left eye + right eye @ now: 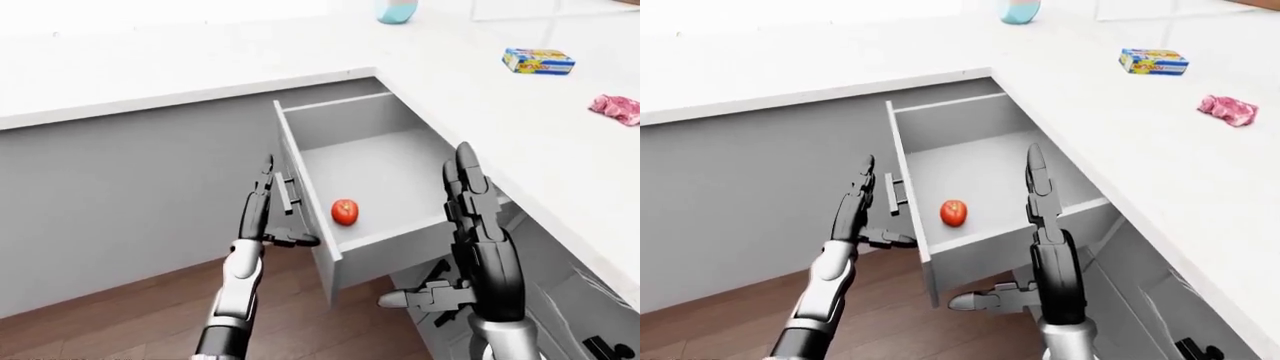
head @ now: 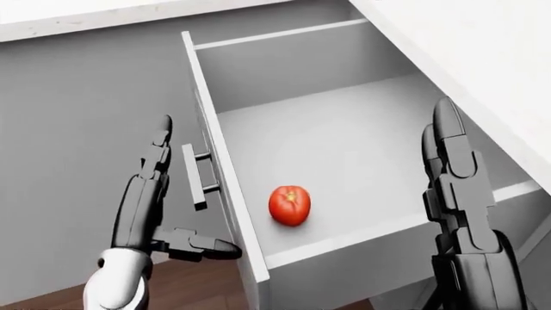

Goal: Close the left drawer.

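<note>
The grey drawer (image 2: 225, 174) stands pulled wide open under the white counter, its front panel facing left in the head view. A bar handle (image 2: 193, 175) is on that panel. A red tomato (image 2: 289, 205) lies inside on the drawer floor. My left hand (image 2: 159, 194) is open, fingers straight up, thumb out towards the panel, just left of the handle and not touching it. My right hand (image 2: 452, 174) is open, fingers straight up, at the drawer's right side, near its lower wall.
The white counter (image 1: 480, 90) runs along the top and right. On it are a blue-yellow box (image 1: 538, 61), a pink piece of meat (image 1: 616, 108) and a light blue object (image 1: 397, 10). Grey cabinet fronts (image 1: 130, 195) and wooden floor (image 1: 110, 322) lie left.
</note>
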Available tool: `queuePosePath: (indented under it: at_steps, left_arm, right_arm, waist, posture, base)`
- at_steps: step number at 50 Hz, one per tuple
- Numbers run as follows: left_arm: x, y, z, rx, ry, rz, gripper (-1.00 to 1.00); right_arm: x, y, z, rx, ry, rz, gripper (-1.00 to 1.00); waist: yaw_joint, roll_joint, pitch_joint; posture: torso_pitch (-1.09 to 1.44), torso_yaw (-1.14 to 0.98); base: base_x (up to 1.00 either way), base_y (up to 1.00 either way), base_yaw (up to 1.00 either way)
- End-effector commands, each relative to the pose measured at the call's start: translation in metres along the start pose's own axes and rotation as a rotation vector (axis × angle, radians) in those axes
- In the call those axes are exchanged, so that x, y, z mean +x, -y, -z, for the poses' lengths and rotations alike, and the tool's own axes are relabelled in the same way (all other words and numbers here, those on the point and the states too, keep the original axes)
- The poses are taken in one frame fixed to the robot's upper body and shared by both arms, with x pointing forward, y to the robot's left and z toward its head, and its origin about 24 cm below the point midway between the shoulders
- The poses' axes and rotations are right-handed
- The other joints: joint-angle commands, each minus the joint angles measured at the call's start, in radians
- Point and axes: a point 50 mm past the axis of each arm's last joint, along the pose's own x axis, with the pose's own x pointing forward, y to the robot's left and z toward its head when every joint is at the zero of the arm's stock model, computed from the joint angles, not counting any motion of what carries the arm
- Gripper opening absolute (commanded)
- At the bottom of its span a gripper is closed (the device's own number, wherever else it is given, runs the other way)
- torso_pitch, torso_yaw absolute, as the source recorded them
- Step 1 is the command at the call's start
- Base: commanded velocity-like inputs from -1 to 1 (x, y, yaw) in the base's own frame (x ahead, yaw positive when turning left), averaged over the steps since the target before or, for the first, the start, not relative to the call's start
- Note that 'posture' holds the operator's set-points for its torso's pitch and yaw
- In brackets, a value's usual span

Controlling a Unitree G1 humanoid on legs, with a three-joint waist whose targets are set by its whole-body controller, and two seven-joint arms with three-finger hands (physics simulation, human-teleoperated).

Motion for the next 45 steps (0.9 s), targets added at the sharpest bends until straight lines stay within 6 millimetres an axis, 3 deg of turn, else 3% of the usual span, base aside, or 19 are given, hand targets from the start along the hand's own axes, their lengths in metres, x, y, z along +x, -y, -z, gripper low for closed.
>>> queuePosePath:
  at_steps: [1,45]
  left_arm:
    - [0.009,0.013,-0.027,-0.006,0.131,0.057,1.0]
    - [0.04,0.072,-0.038,0.029,0.098,0.263,1.0]
  right_arm:
    - [0.002,0.002,-0.012,-0.001,0.074,0.013,1.0]
    - [0.002,0.003,-0.011,0.001,0.071,0.017,1.0]
  waist:
    - [-0.008,0.001,-0.019]
    - [-0.012,-0.008,-0.029]
  posture:
    - [0.0,0.0]
    - [0.0,0.0]
  base:
    - [0.0,0.0,0.0]
    - [0.0,0.0,0.0]
